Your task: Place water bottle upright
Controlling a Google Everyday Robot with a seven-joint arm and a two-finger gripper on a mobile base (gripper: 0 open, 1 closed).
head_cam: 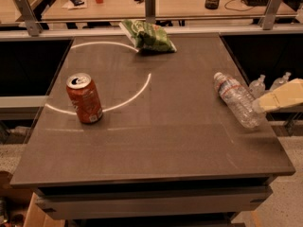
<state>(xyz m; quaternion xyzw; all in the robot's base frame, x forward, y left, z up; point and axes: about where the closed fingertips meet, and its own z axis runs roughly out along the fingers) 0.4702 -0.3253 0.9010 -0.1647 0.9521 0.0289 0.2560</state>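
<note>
Sideways lies the water bottle point(235, 99), its label unreadable. The gripper point(263, 104) is at the bottle's base; I cannot tell its hold. The orange can point(84, 98) stands far left.

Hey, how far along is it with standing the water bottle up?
Done: nothing yet. The water bottle lies on its side near the right edge of the table, with its cap pointing toward the far side.
In hand: the gripper comes in from the right and sits at the bottle's base end. Whether it touches the bottle is unclear.
Left: grasp the bottle, tip it upright on the table and let go.
</note>
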